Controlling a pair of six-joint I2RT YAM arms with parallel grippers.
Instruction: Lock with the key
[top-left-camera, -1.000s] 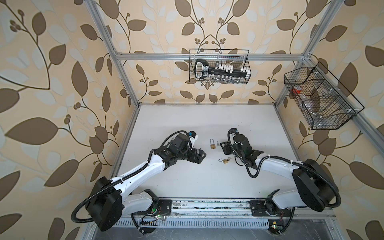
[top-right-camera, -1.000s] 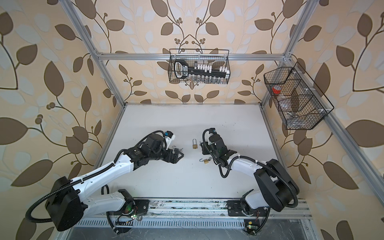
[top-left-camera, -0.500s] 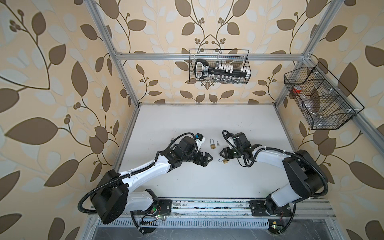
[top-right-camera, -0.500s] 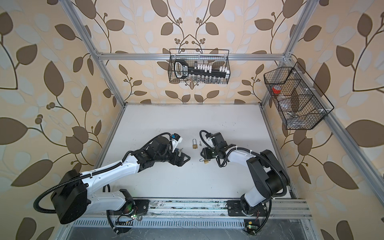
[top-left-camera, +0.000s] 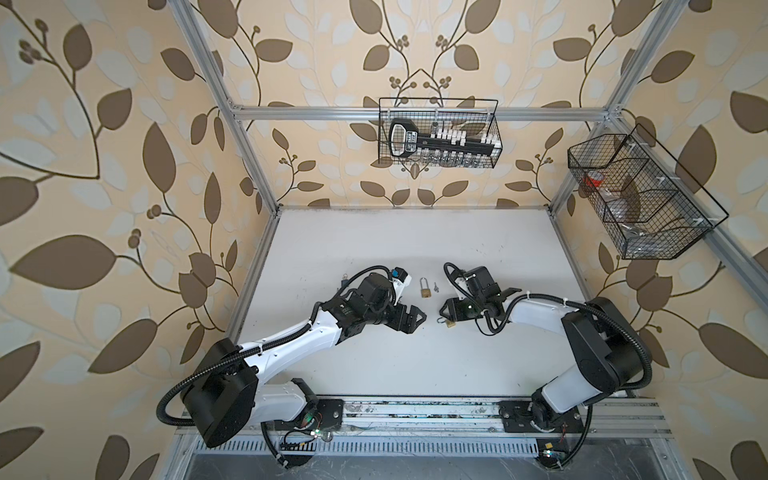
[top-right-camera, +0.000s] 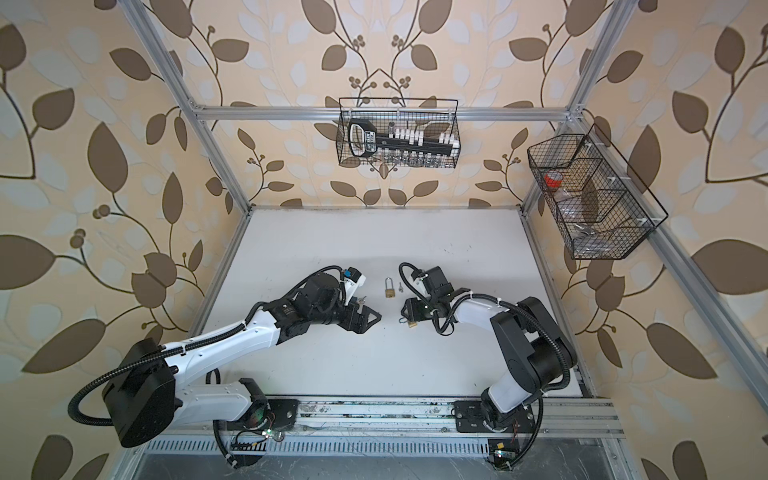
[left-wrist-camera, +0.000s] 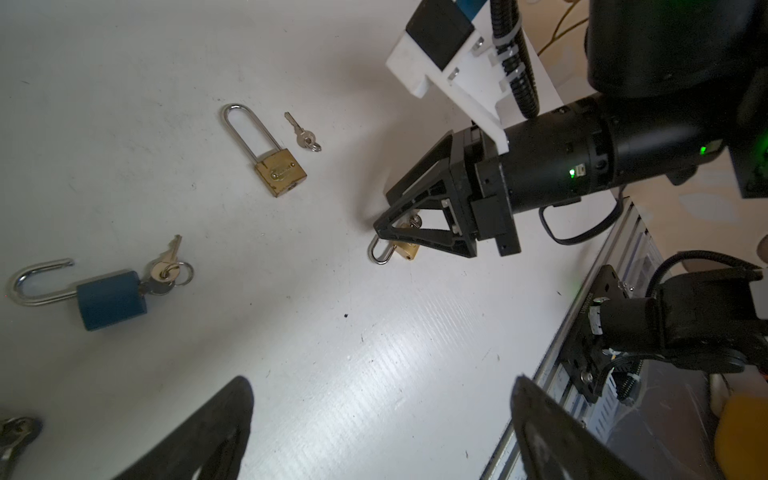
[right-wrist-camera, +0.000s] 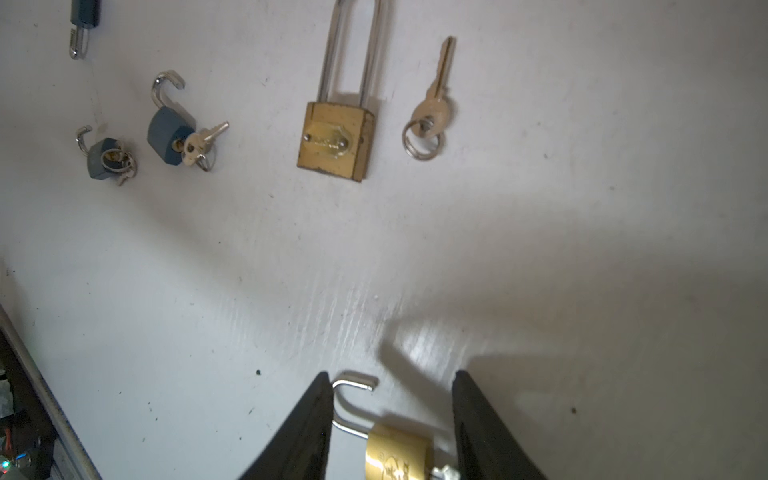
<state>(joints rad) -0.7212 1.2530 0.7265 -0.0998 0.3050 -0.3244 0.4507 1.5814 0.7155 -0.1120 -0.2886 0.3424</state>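
My right gripper (right-wrist-camera: 391, 376) straddles the small brass padlock (right-wrist-camera: 397, 453) at mid-worktop, jaws half apart, gripping nothing; its shackle (right-wrist-camera: 353, 384) stands open. My left gripper (left-wrist-camera: 382, 382) gapes wide, empty. I judge this the grasp step: next, pinch the body squarely, then close the shackle.
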